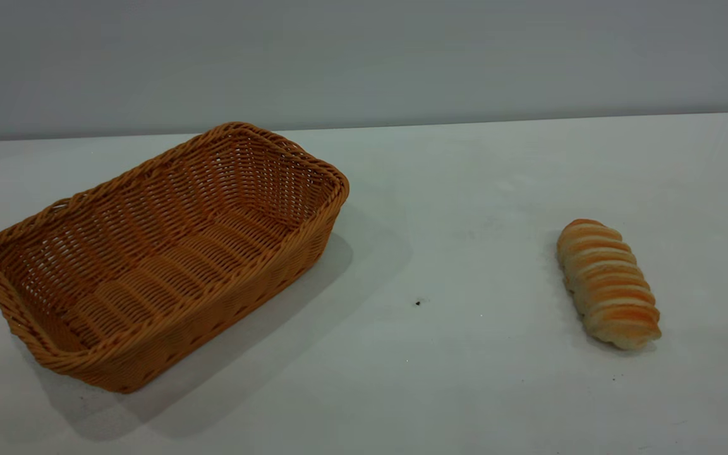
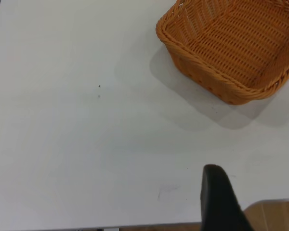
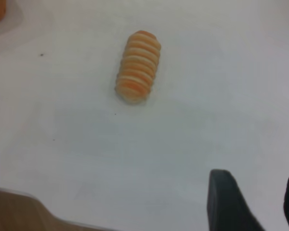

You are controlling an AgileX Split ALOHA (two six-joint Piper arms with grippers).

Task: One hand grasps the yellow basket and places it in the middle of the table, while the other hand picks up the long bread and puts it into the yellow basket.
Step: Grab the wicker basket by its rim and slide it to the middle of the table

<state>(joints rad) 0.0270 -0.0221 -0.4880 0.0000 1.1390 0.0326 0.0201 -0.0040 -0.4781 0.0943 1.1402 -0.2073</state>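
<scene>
No step is being carried out yet. The left gripper (image 2: 253, 202) is being held open and empty, well short of the yellow basket (image 2: 231, 45). The right gripper (image 3: 253, 202), likewise open and empty, is being kept well apart from the long bread (image 3: 137, 66) lying on the table (image 1: 465, 189). Next, an approach to the basket rim is judged necessary.

A bare test or lab setup, not a home or kitchen; a wide white table (image 1: 465, 208) stands against a plain grey wall (image 1: 364, 57) with no furnishing or decoration around it; only two props lie on it, a woven yellow basket (image 1: 42, 341) and a long bread (image 1: 608, 282), set well apart; the wrist views look down past black gripper fingers (image 2: 219, 197) onto the tabletop edge and a brown wood-toned floor (image 2: 269, 216) beyond it.
</scene>
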